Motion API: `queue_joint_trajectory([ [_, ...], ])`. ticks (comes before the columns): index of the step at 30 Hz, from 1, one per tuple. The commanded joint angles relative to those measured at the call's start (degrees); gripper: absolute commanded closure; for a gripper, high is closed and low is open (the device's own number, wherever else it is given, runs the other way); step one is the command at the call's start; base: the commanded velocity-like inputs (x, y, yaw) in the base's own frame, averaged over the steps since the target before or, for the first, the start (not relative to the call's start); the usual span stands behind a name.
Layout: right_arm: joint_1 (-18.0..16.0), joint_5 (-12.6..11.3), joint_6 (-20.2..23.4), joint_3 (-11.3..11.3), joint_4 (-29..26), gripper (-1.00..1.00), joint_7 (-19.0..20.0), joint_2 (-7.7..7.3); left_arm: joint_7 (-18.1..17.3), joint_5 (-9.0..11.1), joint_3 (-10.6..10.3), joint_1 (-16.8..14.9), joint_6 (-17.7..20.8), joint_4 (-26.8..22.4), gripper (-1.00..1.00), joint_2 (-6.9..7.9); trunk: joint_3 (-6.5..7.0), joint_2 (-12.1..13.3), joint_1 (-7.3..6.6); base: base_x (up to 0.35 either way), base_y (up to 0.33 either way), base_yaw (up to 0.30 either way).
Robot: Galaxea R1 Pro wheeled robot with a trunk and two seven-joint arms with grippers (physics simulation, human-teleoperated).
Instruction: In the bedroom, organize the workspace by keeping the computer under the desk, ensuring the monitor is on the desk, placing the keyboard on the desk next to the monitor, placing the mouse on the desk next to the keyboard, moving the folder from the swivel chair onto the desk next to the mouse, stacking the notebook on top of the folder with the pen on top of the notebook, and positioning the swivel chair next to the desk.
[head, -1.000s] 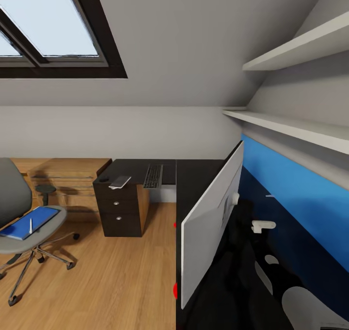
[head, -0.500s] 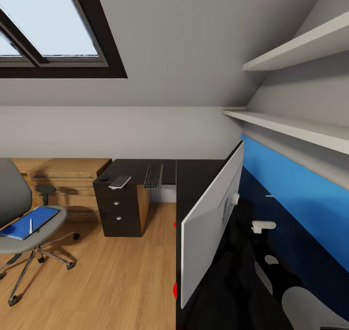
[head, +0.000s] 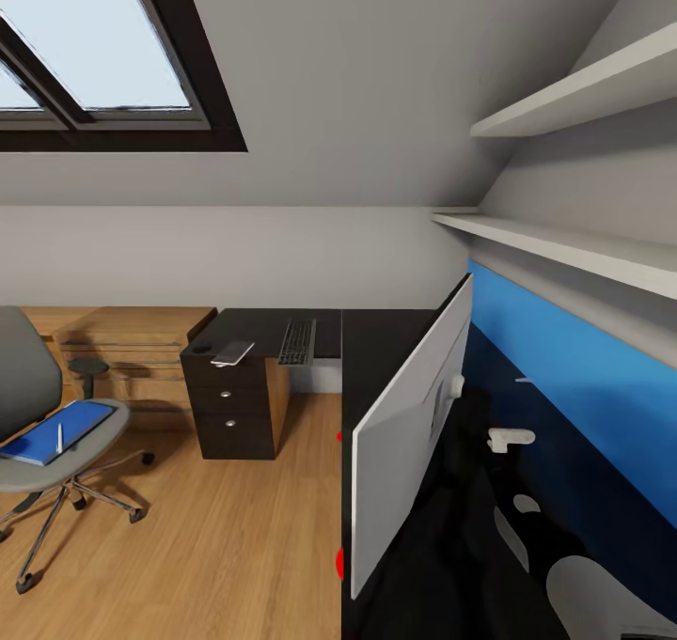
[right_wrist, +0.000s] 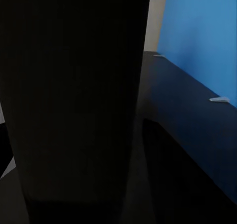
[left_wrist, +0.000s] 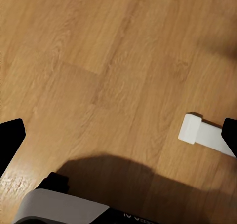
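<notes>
Now, left pincer [left_wrist: 118,135]: spread wide, empty, hanging over bare wood floor [left_wrist: 113,61].
Right pincer: state cannot be told; its camera faces a dark slab beside the blue wall panel [right_wrist: 202,36].
Folder [head: 56,430]: on the chair [head: 47,443] seat, off to the robot's left, well apart from the worktop [head: 376,339]; left arm looks nearer.
Pen [head: 59,436]: lying on the folder.
Worktop load: keyboard [head: 297,341], notebook [head: 233,351], mouse [head: 201,347], monitor [head: 409,433].

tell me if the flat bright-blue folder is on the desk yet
Not yet: the flat bright-blue folder lies on the grey swivel chair's seat, a thin white pen on top.
</notes>
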Motion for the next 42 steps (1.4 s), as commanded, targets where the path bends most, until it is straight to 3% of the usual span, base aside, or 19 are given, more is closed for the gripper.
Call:
queue_joint_trajectory([
  [1, -0.01, -0.25, -0.29, 0.58, 0.08, 1.0, -0.11, -0.03, 0.52, 0.11, -0.11, -0.07, 0.24, -0.12, -1.0, 0.11, -0.07, -0.05, 0.0, 0.0, 0.0, 0.0],
  [11, -0.02, -0.21, -0.29, 0.56, 0.17, 1.0, -0.11, 0.01, 0.51, 0.11, 0.12, -0.08, 0.15, -0.19, -1.0, 0.25, -0.07, -0.05, 0.0, 0.0, -0.058, 0.0],
  [17, 0.0, -0.21, -0.29, 0.56, 0.17, 1.0, -0.11, -0.04, 0.31, 0.11, 2.78, -0.04, 0.17, -0.27, -1.0, 0.3, -0.07, -0.05, 0.0, 0.0, -0.24, 0.0],
  [23, 0.0, -0.21, -0.29, 0.58, 0.17, 1.0, -0.11, -0.02, 0.28, 0.11, 3.13, -0.08, 0.15, -0.47, -1.0, 0.97, -0.07, -0.05, 0.0, 0.0, -0.044, 0.0],
  [25, 0.0, -0.21, -0.29, 0.58, 0.17, 1.0, -0.11, -0.01, 0.28, 0.11, 3.19, -0.07, 0.16, -0.61, -1.0, 1.55, -0.07, -0.05, 0.0, 0.0, -0.008, 0.0],
  [27, 0.0, -0.21, -0.29, 0.58, 0.15, 1.0, -0.11, -0.02, 0.23, 0.13, 4.21, -0.08, 0.28, -1.14, -1.0, 4.17, -0.07, -0.05, 0.0, 0.0, -0.002, 0.0],
  [28, 0.0, -0.21, -0.15, 0.58, 0.17, 1.0, -0.11, -0.04, -1.11, 0.49, 11.49, -0.03, 0.78, -5.26, -1.0, 10.6, -0.07, -0.05, 0.0, 0.0, 0.0, 0.0],
  [31, -0.01, -0.38, -0.17, 0.51, 0.15, 1.0, -0.18, -0.01, -3.35, 0.55, 12.54, -0.05, 0.77, -5.64, -1.0, 11.36, -0.07, -0.05, 0.0, 0.0, 0.0, 0.0],
  [42, -0.02, -0.38, 0.13, 0.48, 0.25, 1.0, -0.39, 0.11, -3.35, 0.55, 12.58, -0.06, 0.76, -5.66, -1.0, 11.35, -0.07, -0.05, 0.0, 0.069, -0.052, 0.0],
])
